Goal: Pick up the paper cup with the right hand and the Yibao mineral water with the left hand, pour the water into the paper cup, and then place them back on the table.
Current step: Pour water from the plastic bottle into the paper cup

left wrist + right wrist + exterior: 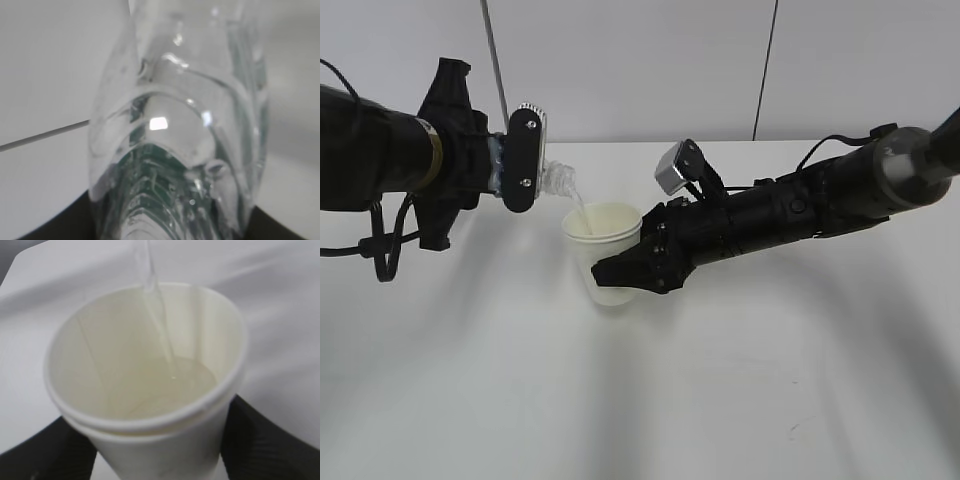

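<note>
Midway through pouring, left fingers (525, 160) clamp the tipped Yibao mineral water (558, 180) while right fingers (620, 272) grip the paper cup (603, 232); keeping the thin stream centred should avoid spills.

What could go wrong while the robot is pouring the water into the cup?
1. The stream falls close to the far rim of the paper cup; a small wobble of the Yibao mineral water might send it onto the table.
2. The right hand holds the cup tilted, so water could slop over the low side as it fills.
</note>
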